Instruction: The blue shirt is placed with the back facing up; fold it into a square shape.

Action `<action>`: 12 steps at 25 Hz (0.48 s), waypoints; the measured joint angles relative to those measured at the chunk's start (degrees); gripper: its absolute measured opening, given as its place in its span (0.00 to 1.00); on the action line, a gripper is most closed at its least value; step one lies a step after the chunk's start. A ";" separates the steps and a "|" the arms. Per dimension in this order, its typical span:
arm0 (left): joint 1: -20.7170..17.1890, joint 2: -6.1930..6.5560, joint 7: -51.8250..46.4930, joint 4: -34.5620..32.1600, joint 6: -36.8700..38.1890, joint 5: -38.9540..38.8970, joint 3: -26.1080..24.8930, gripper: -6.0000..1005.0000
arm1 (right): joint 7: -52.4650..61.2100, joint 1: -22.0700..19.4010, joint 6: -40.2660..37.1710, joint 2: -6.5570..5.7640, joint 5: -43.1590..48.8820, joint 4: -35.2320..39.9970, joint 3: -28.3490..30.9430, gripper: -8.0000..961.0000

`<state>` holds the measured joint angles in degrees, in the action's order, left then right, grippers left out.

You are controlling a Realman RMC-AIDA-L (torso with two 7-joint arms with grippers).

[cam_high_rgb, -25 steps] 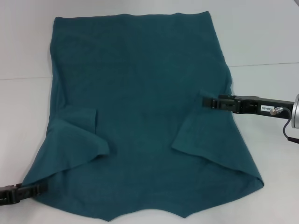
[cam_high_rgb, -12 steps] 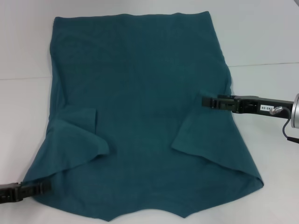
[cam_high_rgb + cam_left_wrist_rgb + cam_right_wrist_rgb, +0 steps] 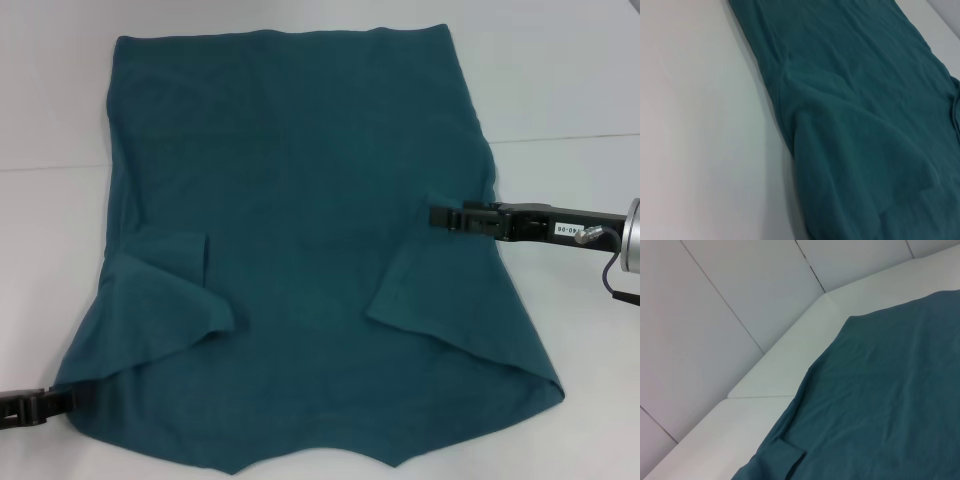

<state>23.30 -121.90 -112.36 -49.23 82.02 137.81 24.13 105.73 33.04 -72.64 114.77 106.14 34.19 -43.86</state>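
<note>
The blue shirt (image 3: pixel 300 200) lies spread flat on the white table (image 3: pixel 560 80), plain side up. Both sleeves are folded inward onto the body: the left sleeve (image 3: pixel 160 310) and the right sleeve (image 3: pixel 445 295). My left gripper (image 3: pixel 66 401) is low at the near left, its tip at the shirt's near-left corner. My right gripper (image 3: pixel 436 215) reaches in from the right, its tip over the shirt's right edge just above the folded sleeve. The left wrist view shows the shirt (image 3: pixel 850 100) with rumpled folds. The right wrist view shows the shirt (image 3: pixel 880 390) reaching toward the table's far corner.
Bare white table surface (image 3: pixel 50 250) shows to the left, the right and beyond the shirt. A seam in the tabletop (image 3: pixel 570 136) runs across behind the right arm. Pale wall panels (image 3: pixel 715 315) stand behind the table's far edge.
My left gripper has drawn back to the left, from over the shirt's corner to its edge. My right gripper has edged slightly left. The shirt lies as before.
</note>
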 joint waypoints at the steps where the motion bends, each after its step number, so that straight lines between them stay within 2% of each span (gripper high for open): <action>1: 0.01 0.00 -0.09 -0.01 -0.01 0.02 0.00 0.43 | 0.00 0.00 0.02 0.00 0.01 0.00 0.00 0.94; 2: 0.06 0.00 -0.21 -0.01 -0.02 0.05 0.00 0.38 | 0.00 -0.01 0.03 0.00 0.02 0.00 0.00 0.94; 12: 0.61 0.00 -1.16 -0.06 -0.03 0.18 -0.05 0.17 | 0.00 -0.45 0.04 0.00 0.03 0.00 0.00 0.94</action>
<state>23.91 -121.90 -113.53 -49.29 82.00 137.99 24.08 105.73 32.59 -72.60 114.77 106.17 34.19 -43.86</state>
